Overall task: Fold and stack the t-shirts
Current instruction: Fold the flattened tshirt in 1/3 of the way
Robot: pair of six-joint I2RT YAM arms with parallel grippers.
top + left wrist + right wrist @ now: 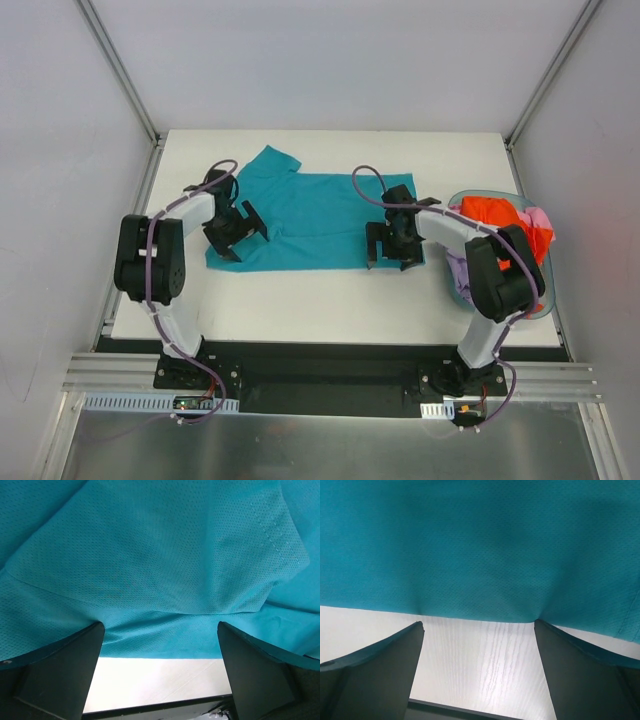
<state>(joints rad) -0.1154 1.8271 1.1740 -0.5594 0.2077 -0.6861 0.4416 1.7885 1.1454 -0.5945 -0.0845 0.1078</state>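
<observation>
Basket (483,194) holds orange garment (495,213), pink garment (541,219), lavender garment (teal t-shirt (310,215) outside).

A white table (330,310) filled the middle of the frame. A translucent bluish bin (497,194) sat at its right edge. An aluminium rail (110,375) ran below.

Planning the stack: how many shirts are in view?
4: teal shirt spread on the table; orange shirt, pink shirt and lavender shirt heaped in the right basket. Others may be hidden.
</observation>
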